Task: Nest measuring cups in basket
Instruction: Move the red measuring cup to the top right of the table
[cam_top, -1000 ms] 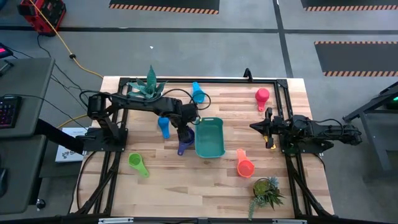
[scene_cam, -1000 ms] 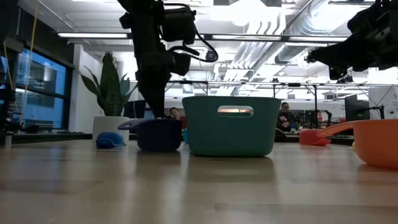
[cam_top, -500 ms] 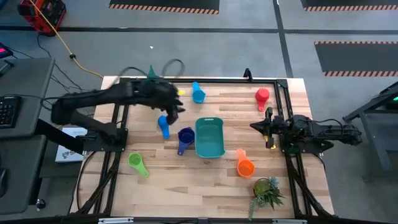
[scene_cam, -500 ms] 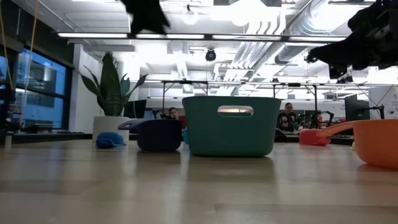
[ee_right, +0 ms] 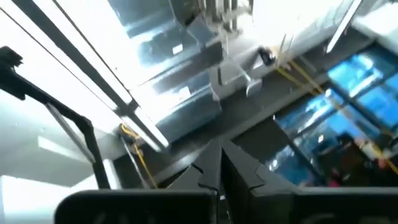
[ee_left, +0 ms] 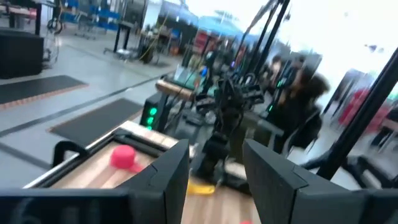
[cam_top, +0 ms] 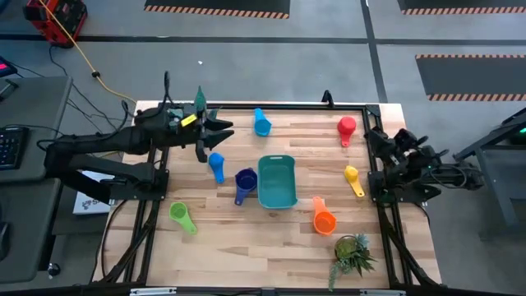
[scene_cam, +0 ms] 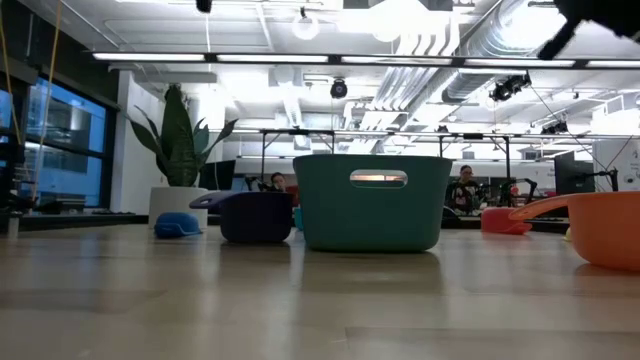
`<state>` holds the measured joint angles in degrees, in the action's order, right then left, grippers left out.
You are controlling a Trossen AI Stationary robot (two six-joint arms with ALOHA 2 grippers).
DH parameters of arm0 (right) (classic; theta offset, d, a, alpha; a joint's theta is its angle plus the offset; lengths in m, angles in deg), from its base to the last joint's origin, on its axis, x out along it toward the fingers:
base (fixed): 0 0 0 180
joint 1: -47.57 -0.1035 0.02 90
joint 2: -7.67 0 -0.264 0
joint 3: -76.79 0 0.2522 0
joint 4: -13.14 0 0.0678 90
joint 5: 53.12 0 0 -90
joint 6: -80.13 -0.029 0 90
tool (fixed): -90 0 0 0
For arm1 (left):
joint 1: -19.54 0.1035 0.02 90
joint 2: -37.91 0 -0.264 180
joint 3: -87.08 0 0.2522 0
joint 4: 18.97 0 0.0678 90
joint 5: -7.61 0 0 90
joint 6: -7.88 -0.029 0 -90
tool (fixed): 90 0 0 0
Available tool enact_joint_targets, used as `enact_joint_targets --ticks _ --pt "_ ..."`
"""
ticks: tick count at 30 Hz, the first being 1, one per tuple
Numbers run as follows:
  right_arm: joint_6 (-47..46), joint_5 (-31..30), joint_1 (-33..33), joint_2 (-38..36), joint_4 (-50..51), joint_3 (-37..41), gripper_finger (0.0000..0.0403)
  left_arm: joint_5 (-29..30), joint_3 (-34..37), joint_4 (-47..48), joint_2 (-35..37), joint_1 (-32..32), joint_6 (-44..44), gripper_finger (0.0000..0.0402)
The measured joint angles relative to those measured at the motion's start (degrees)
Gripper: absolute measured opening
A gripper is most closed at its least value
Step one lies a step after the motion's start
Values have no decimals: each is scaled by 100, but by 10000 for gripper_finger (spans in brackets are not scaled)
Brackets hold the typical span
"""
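Note:
The teal basket (cam_top: 277,182) (scene_cam: 372,201) stands mid-table. A dark blue cup (cam_top: 244,182) (scene_cam: 255,215) sits on the table against its left side. The other cups lie scattered: blue (cam_top: 216,164), light blue (cam_top: 261,124), red (cam_top: 347,127) (ee_left: 127,157), yellow (cam_top: 352,176) (ee_left: 202,186), orange (cam_top: 323,219) (scene_cam: 600,228) and green (cam_top: 182,216). My left gripper (cam_top: 223,131) (ee_left: 214,174) hangs open above the table's far left part, touching nothing. My right gripper (cam_top: 371,136) (ee_right: 219,171) is shut and empty at the right edge, tipped up at the ceiling.
One potted plant (cam_top: 353,254) stands at the near right corner and another (cam_top: 200,108) at the far left, just beside my left gripper. A black frame (cam_top: 271,106) runs along the table's edges. Bare wood lies near the front edge, between the green and orange cups.
My left gripper has risen from the dark blue cup beside the basket and drawn back toward the far left corner; the cup stays where it was. My right arm has pulled back to the right and tipped its gripper upward, uncovering the yellow cup.

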<state>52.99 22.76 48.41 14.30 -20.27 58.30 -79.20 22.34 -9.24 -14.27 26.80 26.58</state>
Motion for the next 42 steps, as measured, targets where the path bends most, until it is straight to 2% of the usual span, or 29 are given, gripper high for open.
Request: enact_joint_targets --ticks 4,7,10,13,18,22,27,30,35,42 --pt "-346 -349 6 1134 833 -916 1 8 354 -485 74 0 182 142" --pt "-372 -310 104 1929 2032 -1793 13 8 352 -503 76 0 218 142" --pt "-496 -118 233 2464 4054 -2724 42 2 351 -491 74 -20 220 142" --pt "-841 -100 376 2893 6233 -3612 88 -13 351 -507 76 -24 219 142" --pt "-2496 -959 617 3544 9070 -4593 177 -14 351 -509 74 -26 218 142" --pt "-4083 -1449 958 4097 10657 -4801 219 -16 351 -489 74 -26 219 142" --pt "-4922 -1357 1378 4751 10874 -4312 224 -117 351 -489 74 -26 218 142" --pt "-5341 -959 1684 5029 10651 -3840 225 -118 351 -488 74 -26 218 142" --pt "-5690 -100 2168 5096 9770 -2973 225 -117 351 -487 74 -26 218 142" --pt "-6274 72 2663 4915 8105 -2026 225 -112 351 -487 74 -18 216 142"
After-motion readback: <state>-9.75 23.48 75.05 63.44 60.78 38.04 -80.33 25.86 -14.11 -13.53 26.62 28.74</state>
